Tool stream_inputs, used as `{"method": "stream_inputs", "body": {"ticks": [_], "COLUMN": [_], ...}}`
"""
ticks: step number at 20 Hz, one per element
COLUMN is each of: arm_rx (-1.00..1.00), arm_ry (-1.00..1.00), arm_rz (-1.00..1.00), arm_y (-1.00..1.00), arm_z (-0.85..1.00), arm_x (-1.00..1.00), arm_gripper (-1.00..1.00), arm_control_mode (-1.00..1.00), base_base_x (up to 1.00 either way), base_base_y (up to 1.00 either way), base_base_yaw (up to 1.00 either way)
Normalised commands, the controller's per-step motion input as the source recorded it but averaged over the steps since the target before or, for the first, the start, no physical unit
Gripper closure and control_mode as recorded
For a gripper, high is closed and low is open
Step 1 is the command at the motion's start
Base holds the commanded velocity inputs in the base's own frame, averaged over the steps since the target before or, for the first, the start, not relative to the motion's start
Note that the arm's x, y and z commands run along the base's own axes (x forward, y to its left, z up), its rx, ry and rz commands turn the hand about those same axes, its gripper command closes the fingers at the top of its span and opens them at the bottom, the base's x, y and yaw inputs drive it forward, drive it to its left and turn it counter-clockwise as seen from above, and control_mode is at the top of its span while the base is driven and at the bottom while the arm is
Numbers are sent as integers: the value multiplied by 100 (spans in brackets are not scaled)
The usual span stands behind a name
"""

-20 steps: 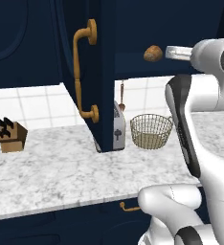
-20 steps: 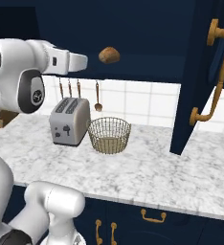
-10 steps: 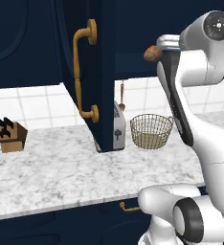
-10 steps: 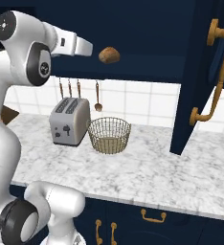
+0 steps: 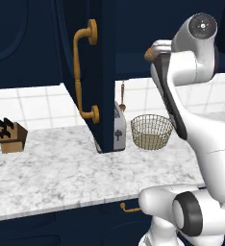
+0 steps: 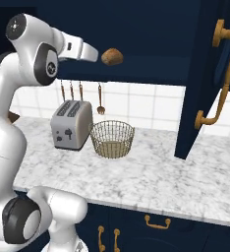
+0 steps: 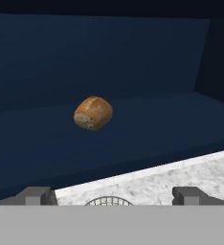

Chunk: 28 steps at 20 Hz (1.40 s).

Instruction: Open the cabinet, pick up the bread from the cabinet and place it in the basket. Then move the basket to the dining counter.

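The bread lies ahead of the open gripper, untouched.

The marbled counter carries a toaster and the wire basket just beside it, plus a knife block. The bread rests on the cabinet shelf.

- No readable text, label, brand, number or sign was found in any view.
- Small dark marks were seen on the front of the toaster, but nothing could be read from them.
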Motion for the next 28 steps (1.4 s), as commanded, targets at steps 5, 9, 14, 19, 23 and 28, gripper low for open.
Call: {"method": "stream_inputs", "body": {"ticks": [5,9,14,19,23,28], "arm_rx": [0,3,1,1,0,0], "arm_ry": [12,2,-10,-5,2,5], "arm_rz": [-3,0,0,0,-2,-3], "arm_y": [7,0,0,0,0,-11], "arm_z": [-1,-31,-24,-4,-1,0], "arm_x": [60,40,46,68,74,39], "arm_gripper": [-100,-100,-100,-100,-100,-100], "arm_control_mode": [-100,-100,-100,-100,-100,-100], "base_base_x": [0,0,0,0,0,0], "base_base_y": [0,0,0,0,0,0], "base_base_yaw": [0,0,0,0,0,0]}}
